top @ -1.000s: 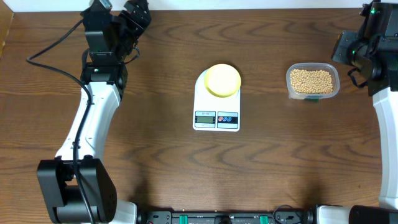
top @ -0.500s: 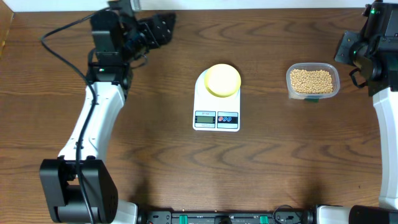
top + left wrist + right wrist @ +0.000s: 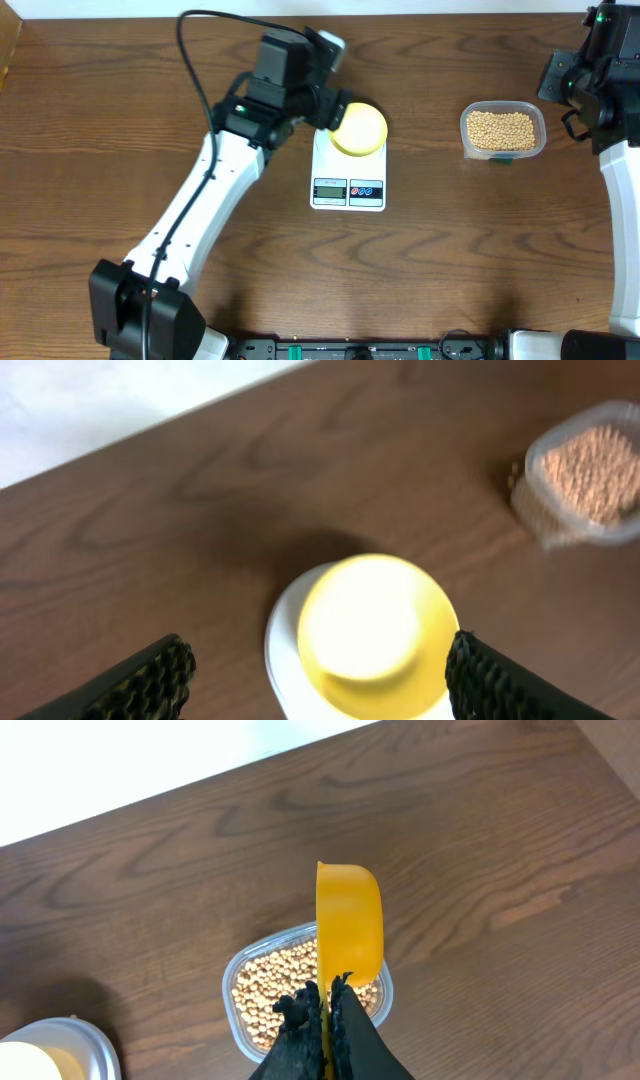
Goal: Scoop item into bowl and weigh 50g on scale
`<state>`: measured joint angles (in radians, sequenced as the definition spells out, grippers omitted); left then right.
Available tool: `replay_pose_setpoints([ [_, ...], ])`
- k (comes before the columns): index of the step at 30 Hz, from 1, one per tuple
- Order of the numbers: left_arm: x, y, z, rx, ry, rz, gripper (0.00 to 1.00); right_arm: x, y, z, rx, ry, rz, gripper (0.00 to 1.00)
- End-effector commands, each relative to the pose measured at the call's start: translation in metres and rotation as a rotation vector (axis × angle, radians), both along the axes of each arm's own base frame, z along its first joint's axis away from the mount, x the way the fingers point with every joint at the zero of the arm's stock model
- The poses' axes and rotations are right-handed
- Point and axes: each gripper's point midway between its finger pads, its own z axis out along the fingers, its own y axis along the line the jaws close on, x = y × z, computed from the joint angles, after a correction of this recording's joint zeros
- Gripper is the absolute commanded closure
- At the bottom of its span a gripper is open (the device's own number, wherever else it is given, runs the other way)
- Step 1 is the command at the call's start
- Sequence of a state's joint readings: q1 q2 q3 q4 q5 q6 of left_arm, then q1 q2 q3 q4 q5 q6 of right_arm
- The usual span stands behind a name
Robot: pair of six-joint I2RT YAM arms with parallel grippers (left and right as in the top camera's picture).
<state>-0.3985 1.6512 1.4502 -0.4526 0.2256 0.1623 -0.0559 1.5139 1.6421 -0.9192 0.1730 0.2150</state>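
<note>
The pale yellow bowl (image 3: 359,128) sits on the back half of the white scale (image 3: 348,178). My left gripper (image 3: 327,107) hovers at the bowl's left rim, open. In the left wrist view its fingers (image 3: 152,678) stand wide on either side of the bowl (image 3: 368,622), touching nothing. The beige beans (image 3: 501,128) fill a clear tub (image 3: 468,143) to the right of the scale. My right gripper (image 3: 328,992) is shut on the handle of a bright yellow scoop (image 3: 350,920), held up near the tub; I cannot tell if it holds beans.
The right arm (image 3: 585,85) stands at the table's far right edge beside the tub. The left arm's cable (image 3: 195,60) loops over the back left of the brown wooden table (image 3: 450,260). A white wall borders the far edge.
My left arm has swung from the back left corner rightward to the scale and now hovers by the bowl, still open. The right arm, scoop, bowl and tub have not moved.
</note>
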Motion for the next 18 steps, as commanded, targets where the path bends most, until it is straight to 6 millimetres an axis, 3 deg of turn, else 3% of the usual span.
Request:
replay_pose_setpoints([
  [1,-0.009,0.000,-0.004,0.112,-0.005,-0.006,0.18,0.000,-0.001,0.012,-0.012,-0.022,0.007,0.99],
  [6,-0.035,-0.002,-0.010,0.209,0.036,0.024,0.17,0.000,-0.001,0.011,-0.011,-0.017,0.007,0.99],
  [11,-0.059,-0.018,-0.008,0.179,0.082,0.032,0.18,-0.001,-0.001,0.010,-0.011,-0.012,0.008,0.99],
  [18,-0.082,-0.017,-0.022,0.144,0.221,0.131,0.18,-0.001,0.000,0.009,-0.005,-0.011,0.013,0.99],
])
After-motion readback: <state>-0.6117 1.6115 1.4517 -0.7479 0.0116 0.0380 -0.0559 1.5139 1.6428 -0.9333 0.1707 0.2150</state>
